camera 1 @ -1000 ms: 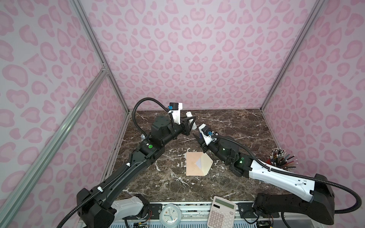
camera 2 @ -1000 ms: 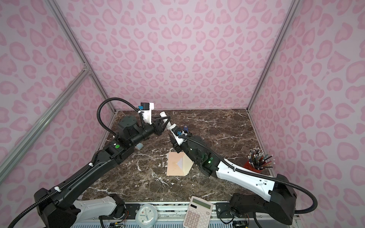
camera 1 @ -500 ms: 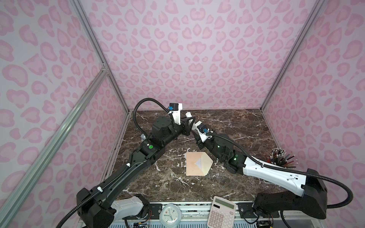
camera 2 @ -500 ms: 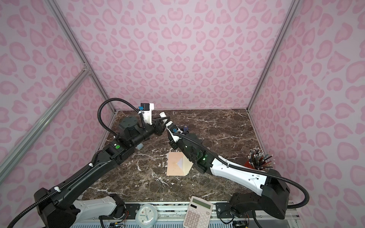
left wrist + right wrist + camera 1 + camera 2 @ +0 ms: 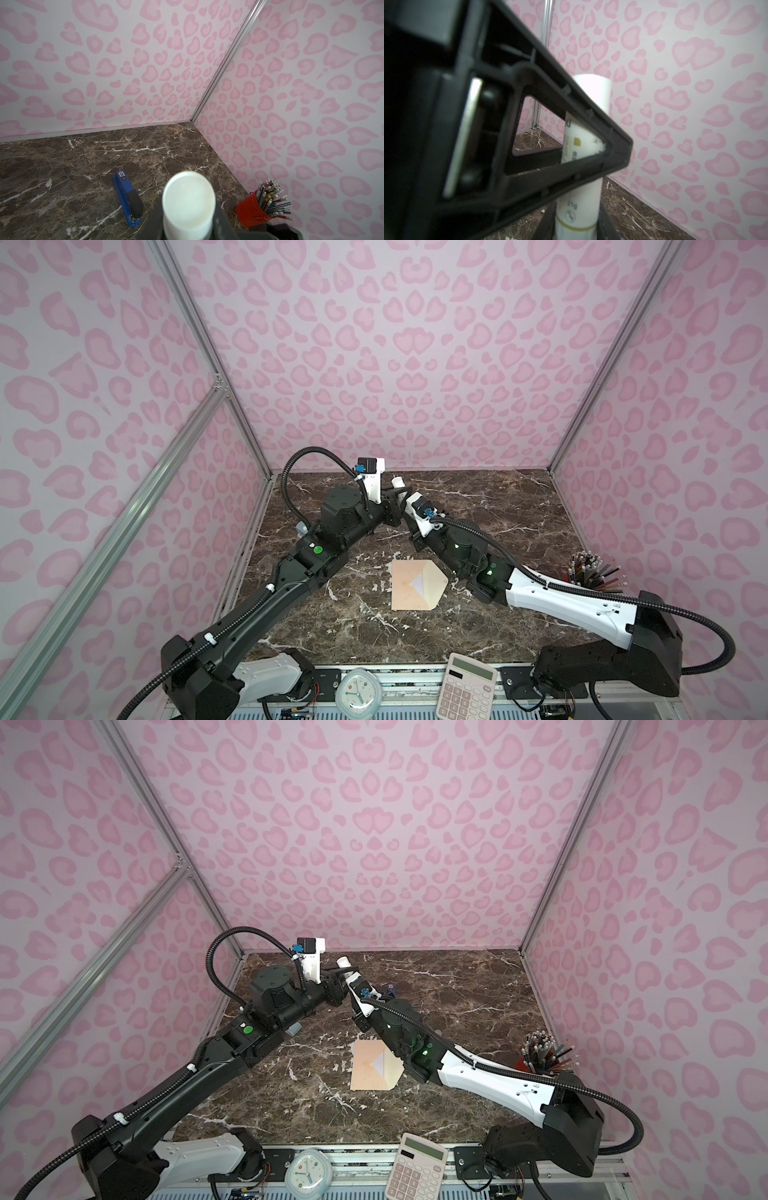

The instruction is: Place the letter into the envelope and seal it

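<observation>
- The envelope (image 5: 417, 585) is thin paper, so we think it is light, bendy, easy to crease, and quick to slide on the smooth table (image 5: 498, 506).
- Its pointed flap (image 5: 438, 584) lies open with some white showing, so we would take hold at the flap's edge.
- We see no letter; we guess it is inside.
- The left claw (image 5: 395, 495) is squeezed around a white glue stick (image 5: 188, 204), up in the air.
- The right claw (image 5: 407, 507) is right at that stick, but we cannot tell if it grips.
- The envelope lies flat mid-table, below both claws, nearer the front and well apart from them.
</observation>
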Available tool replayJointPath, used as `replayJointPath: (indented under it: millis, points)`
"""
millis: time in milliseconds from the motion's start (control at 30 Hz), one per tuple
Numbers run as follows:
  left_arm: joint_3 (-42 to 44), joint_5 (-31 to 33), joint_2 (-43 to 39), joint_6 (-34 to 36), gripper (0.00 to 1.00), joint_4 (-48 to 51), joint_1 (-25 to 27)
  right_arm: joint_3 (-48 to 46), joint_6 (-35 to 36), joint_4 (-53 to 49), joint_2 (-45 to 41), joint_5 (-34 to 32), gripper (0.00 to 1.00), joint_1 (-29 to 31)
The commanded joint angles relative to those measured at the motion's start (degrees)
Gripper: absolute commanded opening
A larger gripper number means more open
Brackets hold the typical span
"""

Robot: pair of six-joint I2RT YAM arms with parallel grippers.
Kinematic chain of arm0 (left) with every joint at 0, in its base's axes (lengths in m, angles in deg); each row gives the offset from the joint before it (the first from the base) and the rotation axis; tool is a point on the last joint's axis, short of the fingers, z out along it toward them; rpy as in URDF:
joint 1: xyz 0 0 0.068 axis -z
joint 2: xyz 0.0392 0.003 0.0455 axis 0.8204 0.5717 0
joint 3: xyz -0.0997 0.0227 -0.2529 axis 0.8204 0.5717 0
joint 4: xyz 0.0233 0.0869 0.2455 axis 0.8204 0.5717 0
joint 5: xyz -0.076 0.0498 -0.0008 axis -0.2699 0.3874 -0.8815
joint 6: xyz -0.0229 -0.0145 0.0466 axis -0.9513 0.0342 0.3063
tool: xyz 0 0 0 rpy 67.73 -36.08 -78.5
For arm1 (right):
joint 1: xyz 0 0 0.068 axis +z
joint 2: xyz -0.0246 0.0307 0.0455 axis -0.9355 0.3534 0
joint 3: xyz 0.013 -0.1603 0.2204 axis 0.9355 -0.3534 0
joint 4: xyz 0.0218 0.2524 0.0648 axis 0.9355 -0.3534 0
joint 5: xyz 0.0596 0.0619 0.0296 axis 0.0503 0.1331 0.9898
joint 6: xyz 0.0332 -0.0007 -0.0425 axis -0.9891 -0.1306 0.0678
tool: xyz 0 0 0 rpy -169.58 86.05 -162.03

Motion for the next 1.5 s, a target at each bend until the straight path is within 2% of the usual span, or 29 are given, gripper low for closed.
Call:
replayJointPath:
  millis: [0,133,267,567,767,867,967,1233,1333,1467]
  points:
    - [-0.04,-0.16,-0.23,-0.03,0.04,-0.86,0.05,0.25,0.10,1.33,0.38,-0.01,0.28,0.08]
    - [0.01,0.19,-0.35,0.26,0.04,-0.81,0.04,0.18,-0.16,0.62,0.29,0.09,0.33,0.08]
    - [-0.07,0.12,-0.43,0.36,0.04,-0.77,0.02,-0.01,-0.41,0.32,0.39,-0.17,0.33,0.03]
    - [0.27,-0.29,-0.52,0.27,0.04,-0.85,0.07,-0.06,-0.92,0.46,0.34,-0.22,0.22,-0.02]
    - [0.67,-2.21,-0.59,-0.26,0.04,-0.90,0.02,0.44,-1.39,-0.52,-0.92,2.26,0.09,-0.01]
    - [1.11,-4.04,-1.08,0.20,0.04,-1.07,0.02,1.07,-2.79,-2.21,-2.29,6.60,0.06,-0.34]
    - [1.93,-8.41,-1.65,0.41,0.04,-2.32,-0.83,1.85,-5.82,-4.15,-4.15,13.14,0.04,-1.34]
    - [3.05,-33.09,-0.32,-4.94,0.04,-10.26,-5.49,3.67,-18.07,-7.60,-8.35,36.62,0.00,-6.74]
    - [2.74,-38.72,0.18,-5.95,0.04,-11.00,-5.95,3.66,-24.18,-6.36,-9.15,43.87,0.00,-9.18]
    - [3.39,-42.53,-0.07,-7.12,0.04,-12.27,-6.29,3.02,-31.26,-3.81,-9.86,50.10,0.00,-11.78]
